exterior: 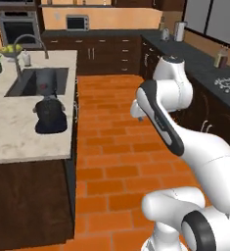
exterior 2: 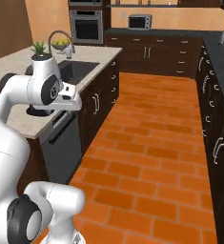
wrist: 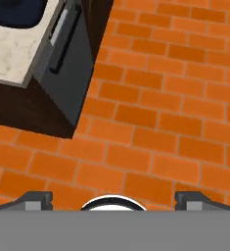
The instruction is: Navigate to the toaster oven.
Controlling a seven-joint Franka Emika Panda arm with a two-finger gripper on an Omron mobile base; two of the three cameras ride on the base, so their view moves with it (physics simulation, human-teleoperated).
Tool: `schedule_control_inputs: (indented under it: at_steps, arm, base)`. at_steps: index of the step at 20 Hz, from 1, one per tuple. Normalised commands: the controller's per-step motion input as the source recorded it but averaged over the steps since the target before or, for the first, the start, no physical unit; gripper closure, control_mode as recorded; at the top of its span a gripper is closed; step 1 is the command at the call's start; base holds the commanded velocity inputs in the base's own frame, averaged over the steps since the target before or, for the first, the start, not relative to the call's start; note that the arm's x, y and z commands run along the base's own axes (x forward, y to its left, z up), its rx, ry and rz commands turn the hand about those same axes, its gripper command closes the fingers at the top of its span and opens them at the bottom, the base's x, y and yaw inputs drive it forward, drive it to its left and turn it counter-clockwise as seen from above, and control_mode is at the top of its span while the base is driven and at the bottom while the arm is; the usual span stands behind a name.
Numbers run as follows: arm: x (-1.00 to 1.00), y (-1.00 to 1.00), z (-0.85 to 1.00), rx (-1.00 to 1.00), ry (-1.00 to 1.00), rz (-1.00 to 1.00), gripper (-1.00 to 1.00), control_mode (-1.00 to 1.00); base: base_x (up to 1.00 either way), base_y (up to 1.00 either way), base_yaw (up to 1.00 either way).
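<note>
The toaster oven (exterior: 77, 22) is a small grey box with a dark glass door, standing on the far back counter against the orange wall. It also shows at the top of the right base view, toaster oven (exterior 2: 139, 21). A long stretch of brick floor lies between it and me. My gripper (wrist: 114, 201) hangs over the floor beside the island's corner, pointing down. Its fingers (wrist: 35, 200) are wide apart with nothing between them.
A marble island (exterior: 18, 137) with a sink (exterior: 38, 81), faucet, plant and a dark stand mixer runs along the left. A dark counter (exterior: 209, 73) with a stove and bottles lines the right. The brick aisle (exterior 2: 151, 128) between them leads to the back cabinets. A wall oven (exterior 2: 86, 26) stands back left.
</note>
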Motion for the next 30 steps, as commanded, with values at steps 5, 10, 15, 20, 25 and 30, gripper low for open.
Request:
schedule_control_inputs:
  at_steps: [5,10,15,20,25,30]
  arm:
    - [0.00,0.00,0.00,0.00,0.00,0.00,-1.00,1.00]
    - [0.00,0.00,0.00,0.00,0.00,0.00,-1.00,1.00]
    - [0.00,0.00,0.00,0.00,0.00,0.00,-1.00,1.00]
    - [0.00,0.00,0.00,0.00,0.00,0.00,-1.00,1.00]
    - [0.00,0.00,0.00,0.00,0.00,0.00,-1.00,1.00]
    - [0.00,0.00,0.00,0.00,0.00,0.00,-1.00,1.00]
  base:
    - [0.97,0.00,-0.38]
    - [1.00,-0.11,-0.01]
    - [1.00,-0.33,0.02]
    - [1.00,-0.46,0.03]
    - [1.00,-0.39,0.02]
    - [1.00,-0.21,0.00]
